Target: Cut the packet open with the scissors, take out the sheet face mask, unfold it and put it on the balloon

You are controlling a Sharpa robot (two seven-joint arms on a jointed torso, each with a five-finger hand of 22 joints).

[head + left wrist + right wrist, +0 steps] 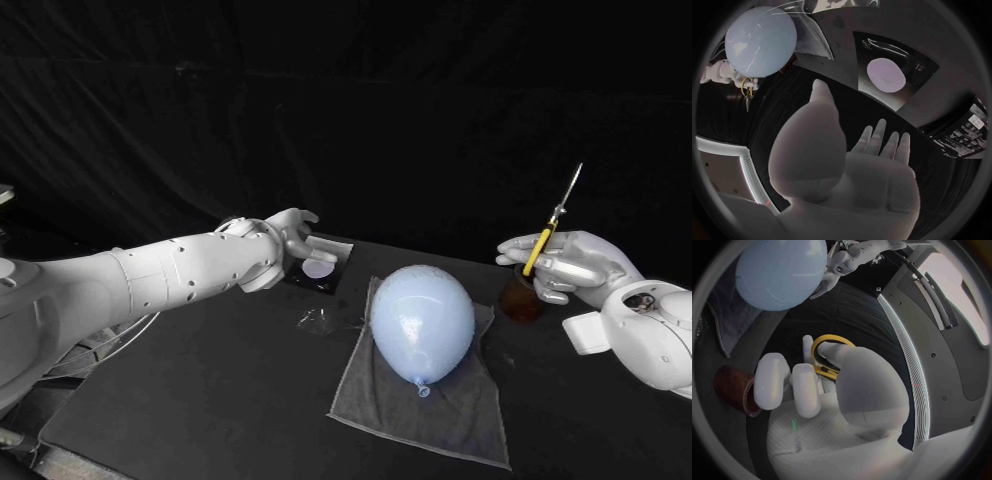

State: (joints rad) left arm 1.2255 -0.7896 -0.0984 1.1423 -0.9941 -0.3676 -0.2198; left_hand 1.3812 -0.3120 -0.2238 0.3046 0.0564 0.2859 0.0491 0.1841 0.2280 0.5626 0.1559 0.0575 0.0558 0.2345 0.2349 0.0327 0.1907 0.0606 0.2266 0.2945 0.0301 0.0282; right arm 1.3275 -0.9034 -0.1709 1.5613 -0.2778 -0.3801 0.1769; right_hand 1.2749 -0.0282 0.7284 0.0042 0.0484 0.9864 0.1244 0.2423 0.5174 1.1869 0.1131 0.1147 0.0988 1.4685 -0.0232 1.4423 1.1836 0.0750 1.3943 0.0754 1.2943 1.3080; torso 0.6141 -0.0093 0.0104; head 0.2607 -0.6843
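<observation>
1. The balloon (421, 330) is seen as pale blue, inflated and egg-shaped. It is laid lengthwise on a grey cloth (433, 425) in the middle of the table, with its knotted neck turned toward the near edge.
2. The scissors (554, 225) are marked by yellow handles and slim silver blades. They are held in the right hand (574, 265), raised above the table to the right of the balloon and well apart from it. The blades are closed and pointed upward, slightly tilted.
3. The packet (317, 270) is black and square, with a pale round mark at its middle. It is laid flat on the table behind the balloon's left side, apart from it.
</observation>
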